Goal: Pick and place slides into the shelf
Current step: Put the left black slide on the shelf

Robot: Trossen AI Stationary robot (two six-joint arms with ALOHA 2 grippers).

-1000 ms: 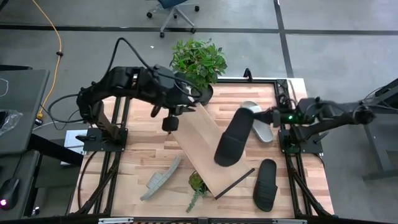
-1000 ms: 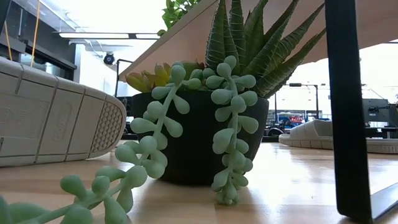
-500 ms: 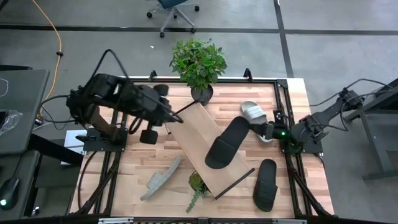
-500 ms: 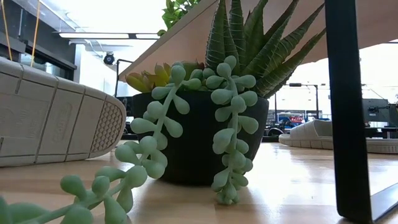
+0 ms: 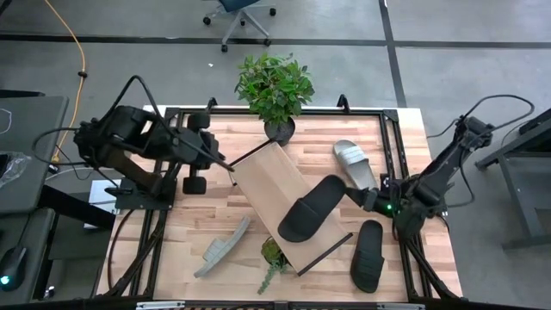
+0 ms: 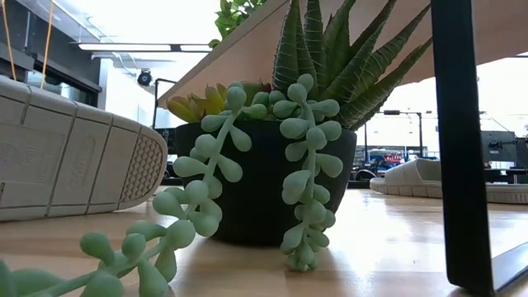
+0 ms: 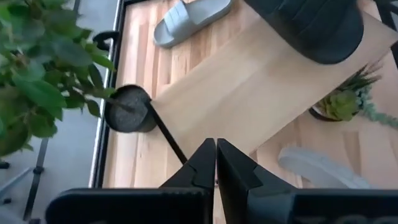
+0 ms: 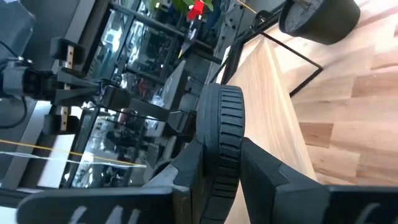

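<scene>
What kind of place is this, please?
Probably a robotics lab or workshop: a wooden table in a dark metal frame with two robot arms mounted, a grey concrete floor with a yellow cable, and an office chair behind.

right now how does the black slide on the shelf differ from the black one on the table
The black slide on the shelf is clamped at its heel by the right hand and lies across the tilted shelf. The other black slide lies free and flat on the tabletop, beside the shelf. Both are matte black and look alike in size.
</scene>
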